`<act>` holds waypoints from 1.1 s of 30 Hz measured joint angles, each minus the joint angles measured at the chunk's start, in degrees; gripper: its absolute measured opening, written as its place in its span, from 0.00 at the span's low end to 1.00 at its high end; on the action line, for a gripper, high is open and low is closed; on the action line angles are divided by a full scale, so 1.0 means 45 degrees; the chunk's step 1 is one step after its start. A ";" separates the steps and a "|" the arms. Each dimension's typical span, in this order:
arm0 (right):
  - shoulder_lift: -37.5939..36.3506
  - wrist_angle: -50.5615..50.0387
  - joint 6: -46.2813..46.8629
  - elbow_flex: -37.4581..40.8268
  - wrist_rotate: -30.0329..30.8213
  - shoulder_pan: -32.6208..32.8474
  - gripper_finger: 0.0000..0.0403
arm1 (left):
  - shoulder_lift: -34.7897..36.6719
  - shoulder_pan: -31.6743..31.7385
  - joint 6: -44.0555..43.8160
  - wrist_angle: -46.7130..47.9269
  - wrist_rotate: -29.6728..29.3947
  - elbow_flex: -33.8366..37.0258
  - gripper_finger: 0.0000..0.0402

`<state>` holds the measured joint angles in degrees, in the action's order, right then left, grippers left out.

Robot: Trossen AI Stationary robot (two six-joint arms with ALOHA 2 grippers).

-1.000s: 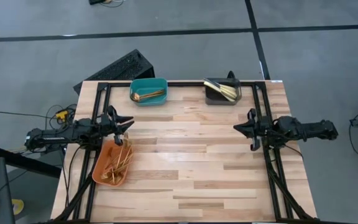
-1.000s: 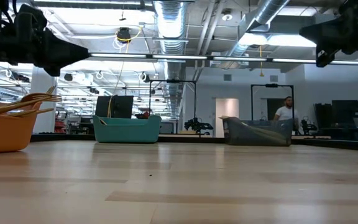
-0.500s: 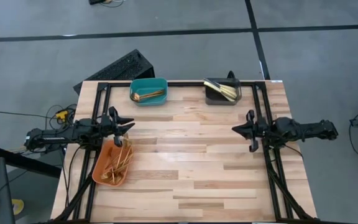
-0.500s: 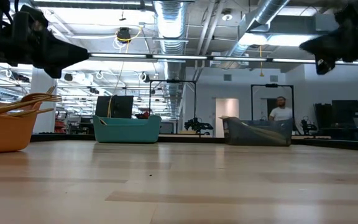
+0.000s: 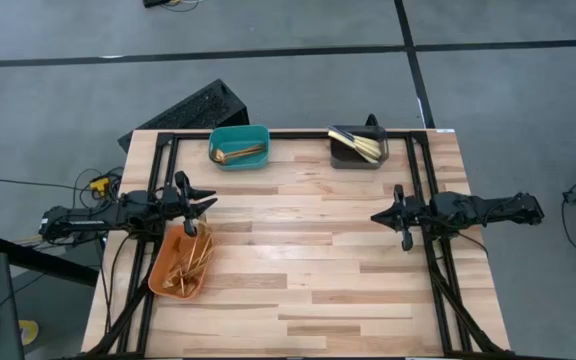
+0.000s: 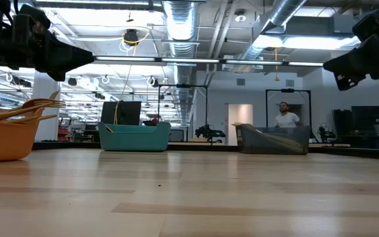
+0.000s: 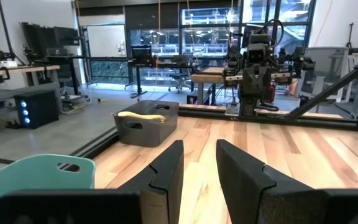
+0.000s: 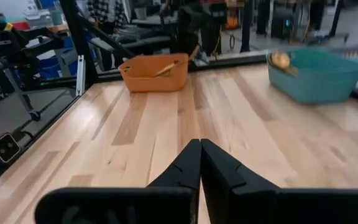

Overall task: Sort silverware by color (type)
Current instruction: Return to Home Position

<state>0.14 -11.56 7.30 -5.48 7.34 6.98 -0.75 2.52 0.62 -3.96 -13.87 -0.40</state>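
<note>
wooden table (image 5: 318, 270) | on it: orange bin (image 5: 160, 268), teal bin (image 5: 258, 138), dark bin (image 5: 358, 163)

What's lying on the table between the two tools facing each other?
Nothing. In the high view, the table between the left tool and the right tool is bare wood.

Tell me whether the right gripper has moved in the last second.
Yes. In the low view the right gripper has moved down, closer to the table top.
</note>
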 joint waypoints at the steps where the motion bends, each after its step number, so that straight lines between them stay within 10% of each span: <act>1: 0.0000 -0.0046 -0.0018 0.0000 0.0009 0.0000 0.09 | 0.0000 0.0000 0.0000 -0.0002 0.0000 0.0000 0.22; 33: 0.0000 -0.0094 -0.0057 0.0005 0.0038 0.0000 0.09 | 0.0000 0.0000 0.0004 -0.0002 0.0000 0.0005 0.22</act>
<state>0.14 -11.99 7.05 -5.45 7.51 6.98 -0.75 2.52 0.64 -3.97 -13.87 -0.38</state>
